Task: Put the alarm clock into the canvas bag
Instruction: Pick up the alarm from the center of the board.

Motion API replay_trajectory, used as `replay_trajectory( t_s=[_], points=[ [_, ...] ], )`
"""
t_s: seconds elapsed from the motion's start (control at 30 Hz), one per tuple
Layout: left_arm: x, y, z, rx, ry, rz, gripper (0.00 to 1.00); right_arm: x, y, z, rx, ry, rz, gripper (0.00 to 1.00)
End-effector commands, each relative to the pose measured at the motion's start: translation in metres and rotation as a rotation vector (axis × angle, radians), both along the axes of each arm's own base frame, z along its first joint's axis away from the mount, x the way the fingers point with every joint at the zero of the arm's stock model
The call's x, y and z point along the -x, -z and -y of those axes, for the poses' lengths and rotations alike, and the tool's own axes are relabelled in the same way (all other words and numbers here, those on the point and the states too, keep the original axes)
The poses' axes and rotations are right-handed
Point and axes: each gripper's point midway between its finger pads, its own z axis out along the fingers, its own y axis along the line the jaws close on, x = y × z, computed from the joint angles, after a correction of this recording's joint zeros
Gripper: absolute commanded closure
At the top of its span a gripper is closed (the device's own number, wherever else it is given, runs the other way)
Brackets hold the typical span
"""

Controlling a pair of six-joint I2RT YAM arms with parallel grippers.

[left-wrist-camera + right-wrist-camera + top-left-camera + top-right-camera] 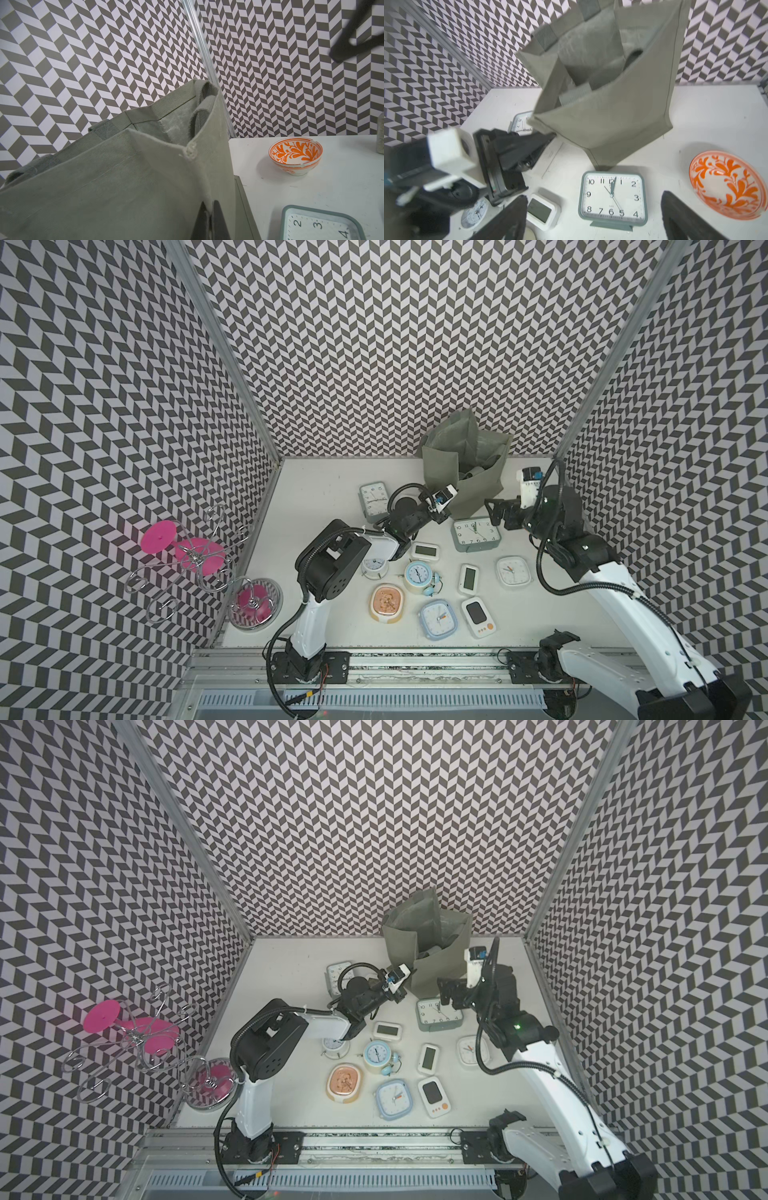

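Near the far left corner of the worktop [324,489] we find a pale rectangular clock [373,501], dial up, partly covered by the left arm. Next comes the left gripper [208,209]. Its jaws are pressed together on the left corner seam of the canvas bag [478,495], pinching the fabric (the left wrist view shows both fingers closed on the seam).

The canvas bag stands upright close to the far edge, right of the middle. Its mouth is open upward and its handles droop inward. Just in front of its base, the alarm clock [476,534] lies dial up on the worktop, outside the bag. It is the grey-green rectangular one with a white face.

Toward the near edge we note smaller clocks, among them a blue twin-bell clock [419,576] and a white square clock [514,571].

The right gripper [593,195] moves fast, high above the worktop, with its jaws spread wide, holding nothing. Farthest right, near the right edge, an orange-and-white bowl [726,187] sits upright, apart from the alarm clock.
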Motion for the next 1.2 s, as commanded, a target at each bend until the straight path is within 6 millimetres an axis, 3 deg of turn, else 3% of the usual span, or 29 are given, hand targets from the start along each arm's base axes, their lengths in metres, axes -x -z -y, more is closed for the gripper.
replay_trajectory(
  t_s=[0.0, 0.27, 0.43, 0.63, 0.8, 1.17],
  points=[
    [-0.001, -0.009, 0.000, 0.022, 0.012, 0.008, 0.96, 0.027, 0.039, -0.003, -0.057, 0.028, -0.143, 0.09],
    [-0.001, -0.008, -0.005, 0.025, 0.004, -0.006, 0.95, 0.090, 0.125, -0.035, -0.088, 0.014, -0.503, 0.12],
    [-0.002, -0.002, -0.006, 0.020, 0.000, -0.023, 0.94, 0.098, 0.156, -0.048, -0.084, 0.008, -0.579, 0.13],
    [-0.002, 0.000, -0.005, 0.024, 0.006, -0.032, 0.94, 0.093, 0.176, -0.052, -0.075, 0.019, -0.605, 0.17],
    [-0.003, -0.001, -0.005, 0.029, 0.009, -0.034, 0.94, 0.085, 0.179, -0.065, -0.076, -0.033, -0.607, 0.26],
    [-0.008, 0.001, -0.011, 0.041, -0.003, -0.045, 0.93, 0.074, 0.195, -0.076, -0.051, -0.065, -0.630, 0.29]
  ],
)
